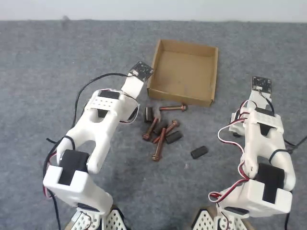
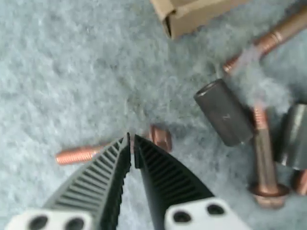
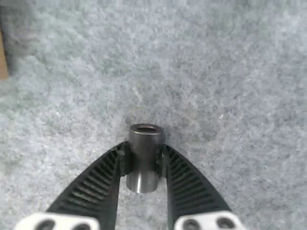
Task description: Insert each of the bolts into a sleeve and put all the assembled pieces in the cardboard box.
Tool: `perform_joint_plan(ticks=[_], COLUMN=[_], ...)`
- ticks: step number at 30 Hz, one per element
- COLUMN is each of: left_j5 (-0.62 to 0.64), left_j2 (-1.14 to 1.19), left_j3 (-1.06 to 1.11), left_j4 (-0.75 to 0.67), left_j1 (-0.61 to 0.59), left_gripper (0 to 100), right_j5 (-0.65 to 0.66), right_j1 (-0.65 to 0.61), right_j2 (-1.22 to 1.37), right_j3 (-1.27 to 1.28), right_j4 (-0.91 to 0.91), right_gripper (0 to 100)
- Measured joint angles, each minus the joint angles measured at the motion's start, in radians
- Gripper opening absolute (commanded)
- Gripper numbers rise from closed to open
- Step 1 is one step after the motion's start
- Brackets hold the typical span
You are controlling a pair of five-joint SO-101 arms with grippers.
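Left gripper [image 2: 132, 140]: I see its fingers almost together, tips over a copper bolt [image 2: 76, 155] lying on the grey carpet [image 2: 72, 72]; they don't pinch it.
Right gripper [image 3: 144, 155]: clamps a dark sleeve [image 3: 144, 139], upright.
Spare bolts [image 1: 159, 143], spare sleeves [image 1: 173, 137]: clustered just before the cardboard box [image 1: 180, 96].

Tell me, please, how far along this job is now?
Done: nothing yet; the brown cardboard box is empty. In hand: the left gripper holds nothing, its jaws shut above a copper bolt; the right gripper holds a dark metal sleeve. To do: joining these, then the loose bolts and sleeves on the grey carpet.
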Motion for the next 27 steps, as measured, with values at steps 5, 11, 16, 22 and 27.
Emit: perform_joint_plan(ticks=[5, 11, 16, 22, 27], left_j5=[-0.126, -0.319, -0.482, -0.528, -0.549], left_j2=[0.0, 0.0, 0.0, 0.0, 0.0], left_j3=[-0.029, -0.035, -0.048, -0.157, -0.221], left_j4=[-0.009, -0.011, 0.038, 0.129, 0.206], left_j1=[0.0, 0.0, -0.008, -0.025, -0.069], left_gripper=[16, 14, 14, 14, 14], right_j5=[0.0, 0.0, 0.0, 0.0, 0.0], right_j1=[0.0, 0.0, 0.0, 0.0, 0.002], right_j2=[0.0, 0.0, 0.002, 0.002, 0.002], right_j3=[0.0, 0.0, -0.008, -0.014, -0.014], right_j4=[0.0, 0.0, 0.0, 0.0, 0.0], right_gripper=[0.6, 0.6, 0.6, 0.6, 0.6])
